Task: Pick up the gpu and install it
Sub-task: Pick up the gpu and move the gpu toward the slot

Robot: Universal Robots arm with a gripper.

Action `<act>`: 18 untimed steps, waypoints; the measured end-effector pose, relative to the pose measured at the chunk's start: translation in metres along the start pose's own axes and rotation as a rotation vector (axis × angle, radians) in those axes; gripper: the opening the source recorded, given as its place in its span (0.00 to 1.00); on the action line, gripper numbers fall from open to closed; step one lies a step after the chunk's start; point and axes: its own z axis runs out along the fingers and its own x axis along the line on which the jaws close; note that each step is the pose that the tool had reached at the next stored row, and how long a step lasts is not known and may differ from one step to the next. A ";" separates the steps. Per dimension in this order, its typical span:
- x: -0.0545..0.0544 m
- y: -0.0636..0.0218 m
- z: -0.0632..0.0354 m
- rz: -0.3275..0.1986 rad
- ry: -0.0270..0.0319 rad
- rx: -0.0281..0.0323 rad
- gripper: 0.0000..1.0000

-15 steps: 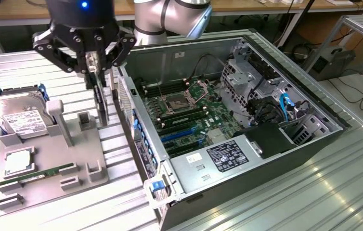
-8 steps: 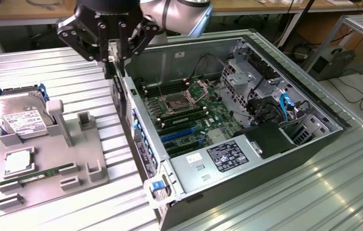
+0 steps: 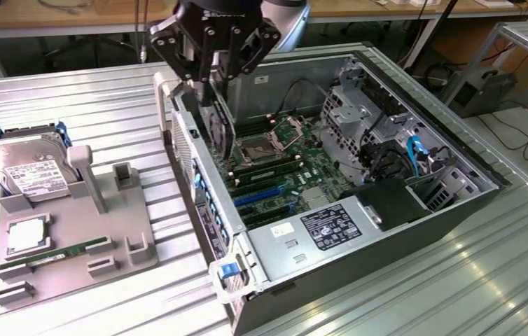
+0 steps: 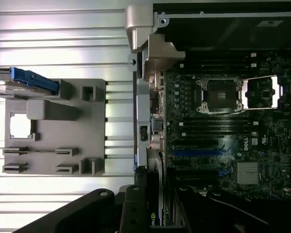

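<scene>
Gripper [image 3: 210,82] pinches the gpu [image 3: 219,133] upright over the motherboard [image 3: 292,175], just beside the open case's [image 3: 386,266] rear wall. Socket [image 3: 256,150] lies near. Tray [image 3: 87,245] with hard drive [image 3: 26,175] stands apart on the bench [image 3: 432,301].

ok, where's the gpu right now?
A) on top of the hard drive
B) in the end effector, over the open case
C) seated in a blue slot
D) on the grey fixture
B: the end effector grips the gpu on edge over the open case, and the blue slots are bare.
</scene>
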 end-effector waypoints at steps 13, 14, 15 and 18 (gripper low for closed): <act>-0.077 0.0016 0.0219 -0.002 0.0020 0.0161 0.26; -0.082 0.0015 0.0236 -0.002 0.0020 0.0178 0.26; -0.087 0.0015 0.0252 -0.002 0.0020 0.0190 0.26; -0.103 0.0012 0.0308 -0.004 0.0021 0.0224 0.26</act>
